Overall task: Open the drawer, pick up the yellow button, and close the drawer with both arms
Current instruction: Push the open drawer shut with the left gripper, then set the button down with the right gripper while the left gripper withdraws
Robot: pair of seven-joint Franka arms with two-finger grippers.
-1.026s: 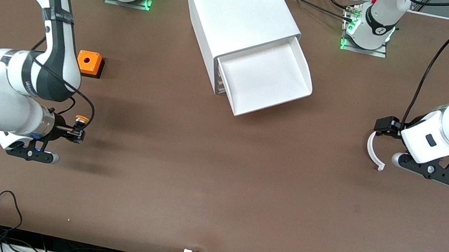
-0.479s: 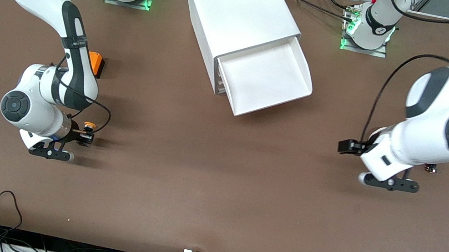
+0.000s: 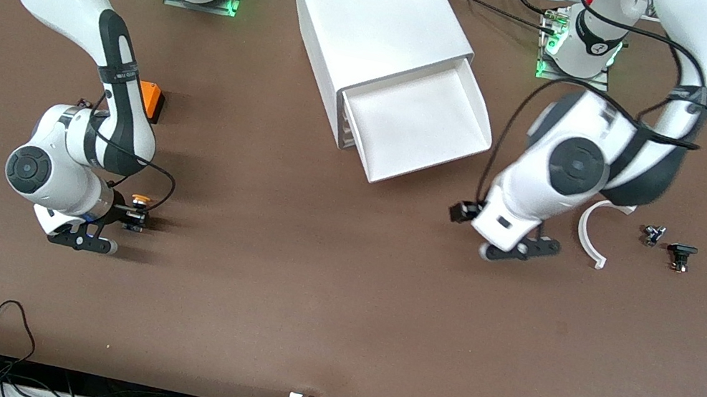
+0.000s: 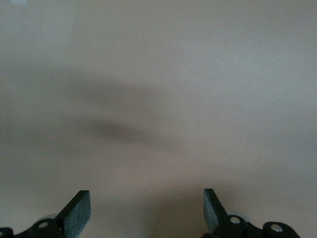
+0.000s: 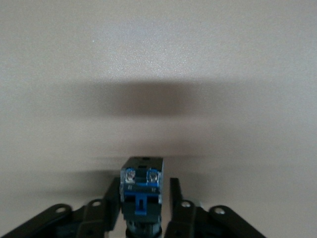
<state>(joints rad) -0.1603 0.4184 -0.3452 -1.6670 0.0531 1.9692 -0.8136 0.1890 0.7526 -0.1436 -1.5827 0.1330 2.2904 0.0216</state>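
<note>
The drawer (image 3: 411,121), uppermost in the white cabinet (image 3: 377,21), is pulled out and shows only its bare white floor. The button (image 3: 140,198) has an orange cap and a blue base (image 5: 142,186). It sits between the fingers of my right gripper (image 3: 137,219) (image 5: 144,181), low at the table toward the right arm's end. The gripper is open, with a visible gap between one finger (image 5: 174,191) and the button. My left gripper (image 3: 505,243) (image 4: 146,198) is open and empty above bare table, beside the drawer's front.
An orange cube (image 3: 153,99) is partly hidden by the right arm. A white curved strip (image 3: 591,233) and two small black parts (image 3: 652,234) (image 3: 680,254) lie toward the left arm's end of the table.
The left arm has swung from its end of the table in toward the drawer's front, uncovering the curved strip and the black parts. The right gripper's fingers have parted around the button.
</note>
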